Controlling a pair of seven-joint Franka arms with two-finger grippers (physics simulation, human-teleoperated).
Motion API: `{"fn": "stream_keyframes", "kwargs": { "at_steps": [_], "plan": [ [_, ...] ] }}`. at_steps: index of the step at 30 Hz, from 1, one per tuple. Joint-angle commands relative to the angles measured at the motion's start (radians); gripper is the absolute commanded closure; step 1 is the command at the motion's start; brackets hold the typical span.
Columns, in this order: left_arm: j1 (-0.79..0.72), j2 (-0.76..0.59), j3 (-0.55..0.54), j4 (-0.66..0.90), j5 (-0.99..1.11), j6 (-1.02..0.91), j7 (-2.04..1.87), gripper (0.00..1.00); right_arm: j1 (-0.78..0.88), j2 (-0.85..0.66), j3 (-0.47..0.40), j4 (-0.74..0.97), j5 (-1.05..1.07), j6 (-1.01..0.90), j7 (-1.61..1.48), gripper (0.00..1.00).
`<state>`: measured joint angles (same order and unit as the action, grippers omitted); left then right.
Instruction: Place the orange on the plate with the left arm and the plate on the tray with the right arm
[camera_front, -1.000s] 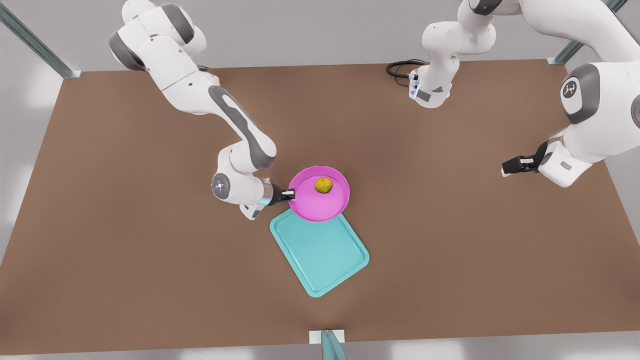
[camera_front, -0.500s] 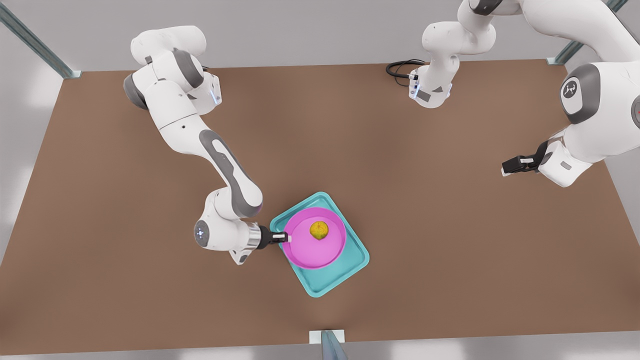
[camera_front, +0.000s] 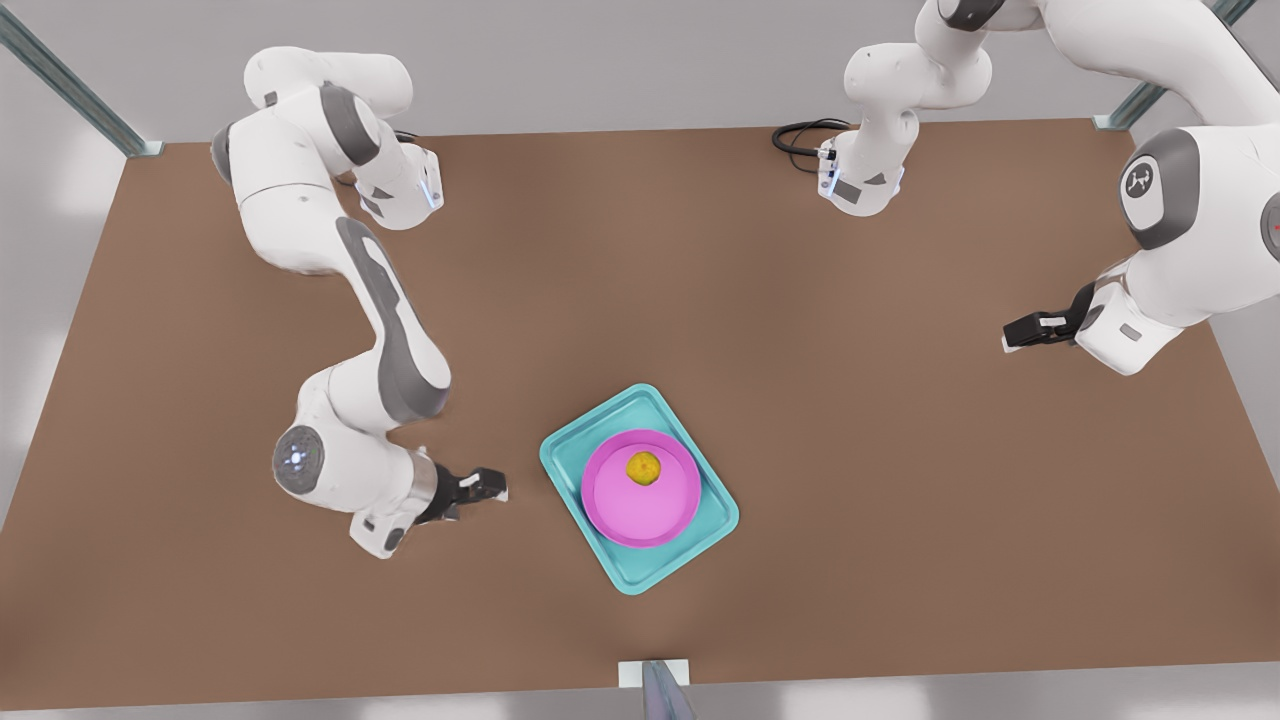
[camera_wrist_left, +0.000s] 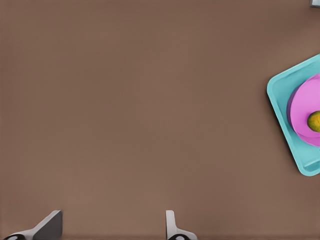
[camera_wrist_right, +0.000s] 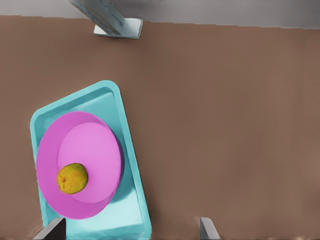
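Note:
The orange (camera_front: 643, 466) lies on the pink plate (camera_front: 640, 510), which rests flat inside the teal tray (camera_front: 622, 566) near the table's front middle. My right gripper (camera_front: 486, 488) hovers open and holding nothing, off the tray toward the front view's left, clear of the plate. Its wrist view looks down on the orange (camera_wrist_right: 72, 178), the plate (camera_wrist_right: 92, 145) and the tray (camera_wrist_right: 127, 210), with the right gripper (camera_wrist_right: 131, 234) spread wide. My left gripper (camera_front: 1022, 332) waits open at the front view's far right. From its wrist, the left gripper (camera_wrist_left: 110, 232) faces bare table, with the tray (camera_wrist_left: 281, 100) and plate (camera_wrist_left: 304, 107) far off.
A black cable (camera_front: 800, 135) lies coiled by the arm base at the back. A metal post on a white foot (camera_front: 655, 685) stands at the front edge, just below the tray. Brown tabletop stretches wide on both sides of the tray.
The right gripper carried the plate with the orange from behind the tray down onto it, let go, and drew back toward the front view's left. The left arm stayed still.

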<state>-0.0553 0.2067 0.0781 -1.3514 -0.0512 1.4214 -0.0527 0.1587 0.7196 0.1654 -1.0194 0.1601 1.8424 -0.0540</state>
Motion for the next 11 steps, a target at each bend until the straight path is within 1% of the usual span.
{"fn": "stream_keyframes", "kwargs": {
  "at_steps": [1, 3, 4, 6, 9, 11],
  "plan": [
    [0.0, 0.0, 0.0, 0.0, 0.001, -0.001, 0.001, 0.0, 0.001, -0.092, -0.001, 0.067, -0.335, -0.514, -0.219, 0.0],
    [0.0, 0.0, 0.0, 0.001, 0.001, -0.001, 0.001, 0.0, 0.001, -0.256, -0.012, 0.059, -0.425, -0.669, -0.221, 0.0],
    [0.0, 0.0, 0.0, 0.001, 0.001, 0.001, 0.001, 0.0, 0.005, -0.299, -0.015, 0.059, -0.442, -0.741, -0.211, 0.0],
    [0.0, 0.002, 0.0, 0.001, 0.001, 0.001, 0.001, 0.0, -0.018, -0.483, -0.015, -0.126, -0.425, -0.698, -0.124, 0.0],
    [0.0, 0.002, 0.0, 0.001, 0.001, 0.001, 0.001, 0.0, -0.042, -0.529, -0.018, -0.199, -0.398, -0.67, -0.069, 0.0],
    [0.0, 0.0, 0.0, 0.001, 0.001, 0.001, 0.001, 0.0, -0.05, -0.54, -0.018, -0.214, -0.392, -0.667, -0.067, 0.0]
  ]
}}
